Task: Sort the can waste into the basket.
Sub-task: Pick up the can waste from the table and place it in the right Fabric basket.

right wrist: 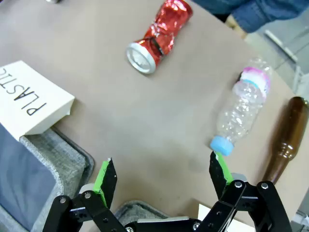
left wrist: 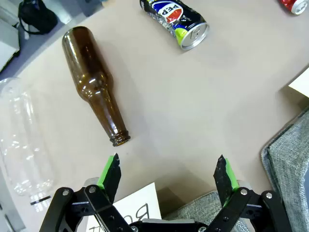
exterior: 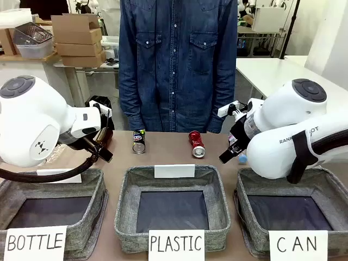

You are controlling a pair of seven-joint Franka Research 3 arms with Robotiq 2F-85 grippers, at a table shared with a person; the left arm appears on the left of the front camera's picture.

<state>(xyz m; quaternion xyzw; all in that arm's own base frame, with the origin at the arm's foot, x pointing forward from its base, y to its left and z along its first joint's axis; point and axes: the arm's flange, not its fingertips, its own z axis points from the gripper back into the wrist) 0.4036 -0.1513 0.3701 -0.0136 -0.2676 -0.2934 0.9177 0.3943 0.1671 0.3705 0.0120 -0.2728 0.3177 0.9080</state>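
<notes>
Nothing is sorted yet, as I read it. Both cans lie on the bench at the far side, in front of the person (exterior: 176, 60), and the CAN basket (exterior: 243, 209) at my right shows only its dark bottom. The crushed red can (right wrist: 159, 36) lies on its side with its silver end towards me. The dark blue Pepsi can (left wrist: 176, 21) lies well to its left, also on its side. So the whole job is left: six picks and six drops.

My left hand (left wrist: 168, 162) hangs above the bench with its jaws wide and nothing between them. My right hand (right wrist: 161, 162) is just as wide and just as bare.

Around the left hand there is a brown glass bottle (left wrist: 94, 82) lying with its mouth towards the fingers, nearer than the Pepsi can. A clear plastic bottle (left wrist: 21, 140) lies off to one side of it. On the right, a blue-capped plastic bottle (right wrist: 241, 108) lies with its cap just beside one green pad, and a second brown bottle (right wrist: 285, 140) lies past it.

The bench between my right hand and the red can looks open. I judge the capped bottle the likeliest thing to get nudged. The PLASTIC basket (exterior: 128, 201) and BOTTLE basket (exterior: 95, 201) sit alongside, so I must mind which basket I drop into.
</notes>
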